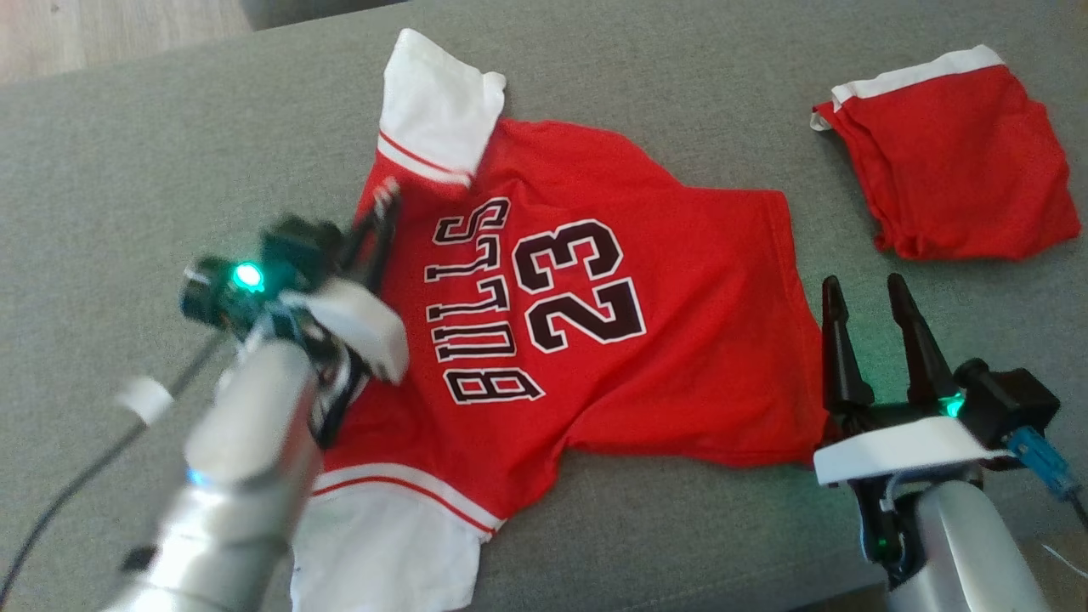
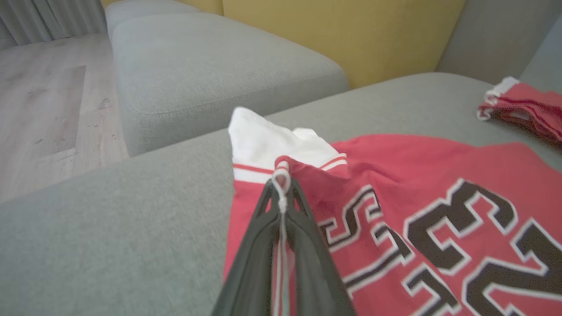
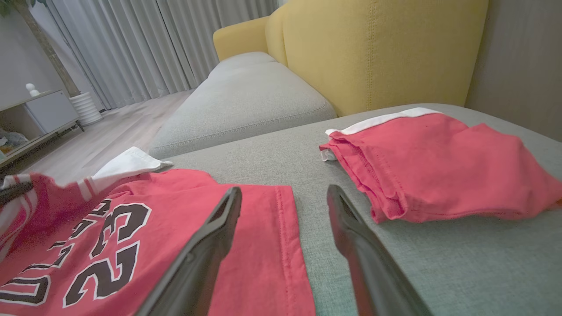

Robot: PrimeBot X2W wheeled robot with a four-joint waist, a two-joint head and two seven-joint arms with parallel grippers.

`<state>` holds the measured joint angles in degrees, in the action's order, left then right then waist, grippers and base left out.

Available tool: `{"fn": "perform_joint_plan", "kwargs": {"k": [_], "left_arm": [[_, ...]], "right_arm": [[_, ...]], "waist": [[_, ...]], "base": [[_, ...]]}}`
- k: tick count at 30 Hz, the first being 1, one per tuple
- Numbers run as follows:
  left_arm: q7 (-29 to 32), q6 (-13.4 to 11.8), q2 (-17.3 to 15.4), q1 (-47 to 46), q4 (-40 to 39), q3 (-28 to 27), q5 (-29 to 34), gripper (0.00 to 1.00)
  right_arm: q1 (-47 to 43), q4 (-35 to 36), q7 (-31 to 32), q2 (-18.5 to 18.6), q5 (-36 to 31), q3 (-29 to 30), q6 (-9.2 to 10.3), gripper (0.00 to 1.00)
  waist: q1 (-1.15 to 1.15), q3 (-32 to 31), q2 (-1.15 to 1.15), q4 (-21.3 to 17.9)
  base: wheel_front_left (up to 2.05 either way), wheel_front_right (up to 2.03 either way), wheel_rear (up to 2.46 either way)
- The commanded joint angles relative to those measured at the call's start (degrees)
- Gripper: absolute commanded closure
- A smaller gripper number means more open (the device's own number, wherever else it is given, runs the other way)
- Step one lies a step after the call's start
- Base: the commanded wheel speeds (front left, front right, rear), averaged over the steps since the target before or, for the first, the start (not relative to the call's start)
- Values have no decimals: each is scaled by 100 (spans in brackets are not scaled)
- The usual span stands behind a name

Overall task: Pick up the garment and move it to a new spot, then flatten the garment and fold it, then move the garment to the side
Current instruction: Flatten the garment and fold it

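Note:
The garment (image 1: 680, 255) is a red jersey with white sleeves and black "BULLS 23" lettering, spread out face up on the grey cushion (image 1: 127, 170). My left gripper (image 1: 387, 200) is shut on the jersey's red-and-white striped neck edge beside the far white sleeve (image 1: 433, 102). In the left wrist view the left gripper (image 2: 281, 184) pinches a thin fold of that edge, lifted a little off the cushion. My right gripper (image 1: 863, 289) stands open at the jersey's hem, with nothing between its fingers. In the right wrist view the right gripper (image 3: 284, 192) hovers over the hem of the garment (image 3: 263, 237).
Folded red shorts (image 1: 952, 161) with a white waistband lie at the far right of the cushion. A yellow sofa back (image 3: 377, 52) rises behind, with another grey seat (image 2: 210, 66) beyond. Wooden floor (image 2: 39, 101) lies past the cushion's left edge.

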<state>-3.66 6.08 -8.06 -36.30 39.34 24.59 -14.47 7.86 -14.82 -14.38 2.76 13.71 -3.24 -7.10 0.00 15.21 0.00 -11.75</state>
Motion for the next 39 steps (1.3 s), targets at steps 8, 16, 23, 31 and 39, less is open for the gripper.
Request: {"fn": "perform_joint_plan", "kwargs": {"k": [8,16,23,31,39], "left_arm": [[804,101,-831,-1487,-17,-702,-599,100],[1381,119,-1484,-2396,632,-719,-569,100],[1268,14,-1762,-3101,1211,-717,-418,93],[552,-58,-1640,-3264,1682,-512,-249,0],[-629,-35,-1234,-2635,1734,-465,-405,0]], "right_arm": [[386,88,-62,12,134,-378,-39,0],[555,92,-62,12,250,-549,-39,0],[684,114,-62,12,321,-674,-39,0],[757,191,-62,12,289,-696,-39,0],[639,393,-62,12,-10,-369,-39,0]], "waist": [[0,241,0,-199],[0,554,0,-437],[0,800,0,-572],[0,761,0,-431],[0,136,0,128]], "base": [[0,0,0],[0,0,0],[0,0,0],[0,0,0],[0,0,0]]}}
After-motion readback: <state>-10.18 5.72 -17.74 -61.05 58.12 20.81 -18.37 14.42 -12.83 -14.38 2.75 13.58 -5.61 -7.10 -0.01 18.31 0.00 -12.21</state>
